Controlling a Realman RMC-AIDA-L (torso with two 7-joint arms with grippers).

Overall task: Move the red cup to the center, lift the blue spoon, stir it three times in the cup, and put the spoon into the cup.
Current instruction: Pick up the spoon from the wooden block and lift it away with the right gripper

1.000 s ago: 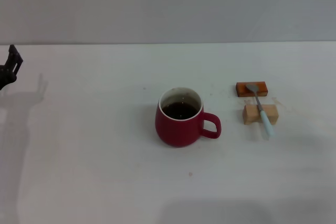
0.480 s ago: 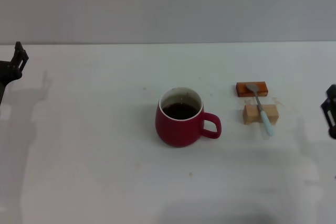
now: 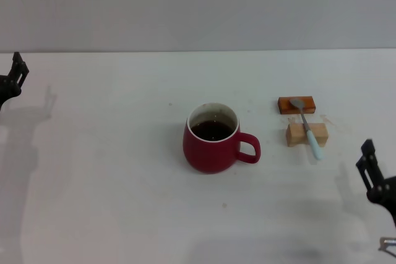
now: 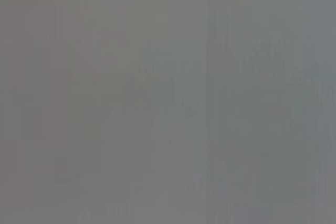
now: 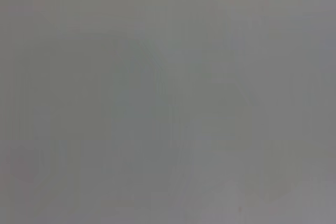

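The left gripper (image 3: 12, 77) sits at the far left edge of the head view, raised over the bench (image 3: 111, 202) and well apart from everything, seemingly parked; too little of it shows to tell how its jaws stand. The cup (image 3: 212, 139) stands upright near the middle of the bench, handle toward the robot's right, with dark liquid well up inside it. That liquid is one hazard: a knock on the handle or a hurried stir could likely slop it over the rim, or shove the cup off its spot. To the right, near the cup but apart from it, the spoon (image 3: 307, 128) lies propped across two blocks, its bowl on the orange block (image 3: 296, 104), its neck over the wooden block (image 3: 307, 134) and its blue handle jutting out past it, clear of the bench. A slim handle on such a perch may well roll or slide if the jaws close off-centre, and either block could be dragged along. The right gripper (image 3: 373, 179) is low at the right edge, near the handle's tip but not touching; its jaws are open. Both wrist views show only blank grey.
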